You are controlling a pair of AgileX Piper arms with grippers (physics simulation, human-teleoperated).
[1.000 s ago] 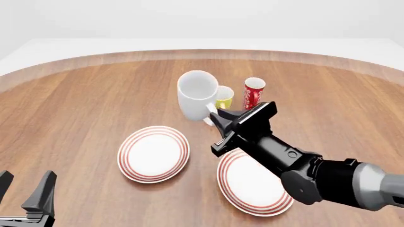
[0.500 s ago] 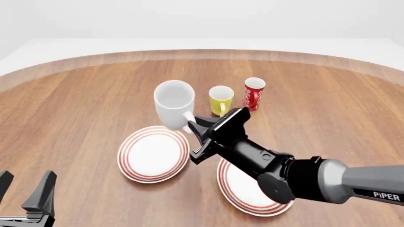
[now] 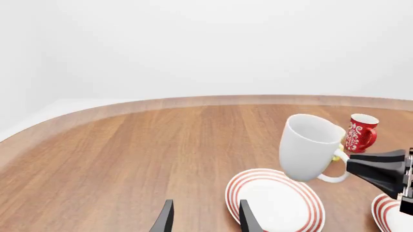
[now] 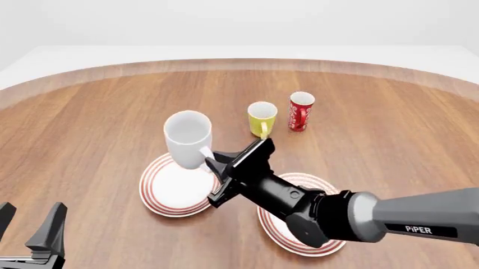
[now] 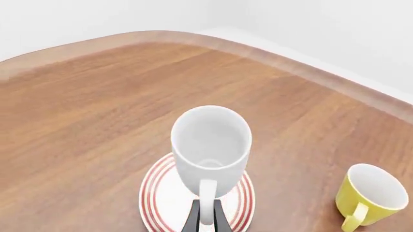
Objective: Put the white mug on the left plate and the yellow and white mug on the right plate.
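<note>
— Hanging above the left plate (image 4: 161,193), that glossy white mug (image 4: 187,139)? What has hold of it?

— The right gripper (image 4: 212,161). Its dark fingers are pinched on the loop handle; the right wrist view shows the two tips (image 5: 193,221) closed on either side of the handle, with the mug's round mouth open toward the camera. From the front, the mug sits at about 12 o'clock over the plate, tilted and clear of its surface.

— And the plates?

— Both round, white, with thin red rings near the rim. The right plate (image 4: 326,247) lies at 3 o'clock from the left one, mostly covered by the smooth black and grey arm.

— The small one?

— The yellow and white mug (image 4: 262,118) stands upright on the wood-grain table (image 4: 389,129), yellow outside, white inside, at 2 o'clock from the white mug and well apart. Just beside it at 3 o'clock is a slim red mug (image 4: 301,111) with a white pattern. The left wrist view hides nearly all of the yellow one behind the white mug.

— The left gripper (image 4: 30,230)?

— Low at 7 o'clock in the front view, fingers spread, empty. Its own camera shows the two tips parted, one over bare wood and the other over the left plate's rim.
</note>
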